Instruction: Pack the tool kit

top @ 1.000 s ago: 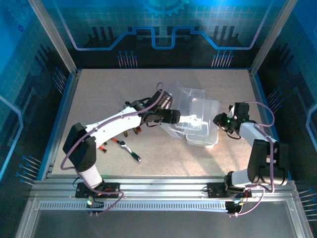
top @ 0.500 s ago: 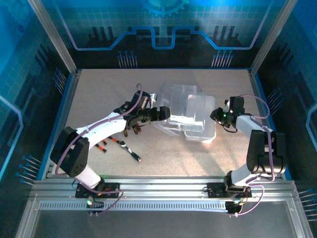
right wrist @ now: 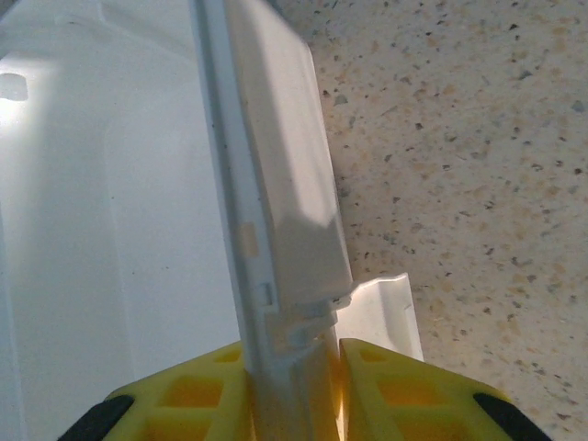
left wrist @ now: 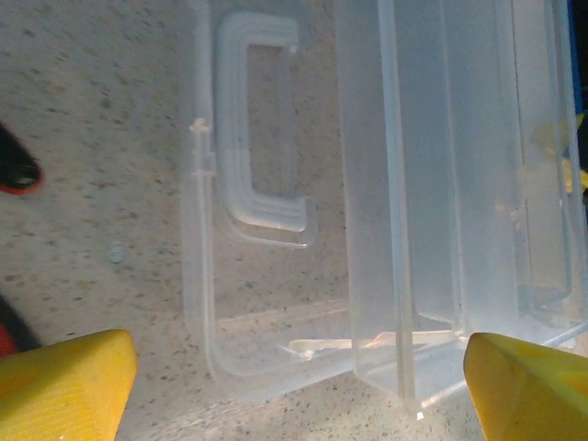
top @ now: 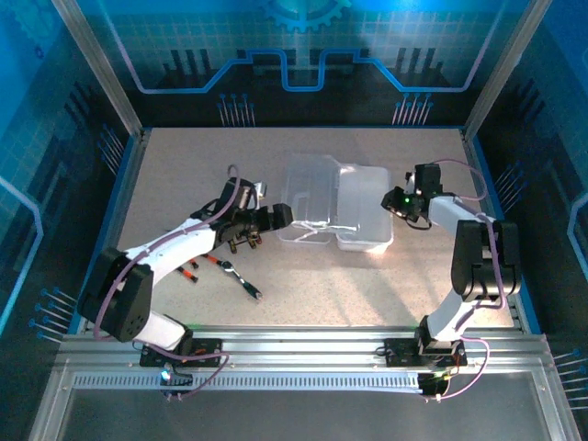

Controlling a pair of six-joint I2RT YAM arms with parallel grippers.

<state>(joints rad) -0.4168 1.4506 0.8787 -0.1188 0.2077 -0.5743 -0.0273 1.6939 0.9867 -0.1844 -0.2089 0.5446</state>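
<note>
Change: the clear whitish rectangular plastic case [top: 335, 204] no longer sits tilted and half-folded. It lies spread open on the speckled beige desk [top: 184, 165] at mid-desk, both halves flat and side by side. The half with the moulded handle [left wrist: 262, 138] is on the left.

The left gripper [top: 283, 215] has backed off to the case's left edge. Its jaws are wide apart and hold nothing.

The right gripper [top: 397, 202] has its jaws clamped on the case's right rim, seen close in the right wrist view [right wrist: 294, 367].

Reading: the opening looks done and loading comes next. I see no tool inside.

Around: the silver ratchet wrench [top: 244, 281] and the red-handled screwdrivers [top: 191, 271] lie loose on the desk, left of the case. More small tools [top: 243, 243] sit just under the left wrist, partly hidden.

Obstacle: the left forearm crosses above the tools, so reaching them likely means pulling back first.
</note>
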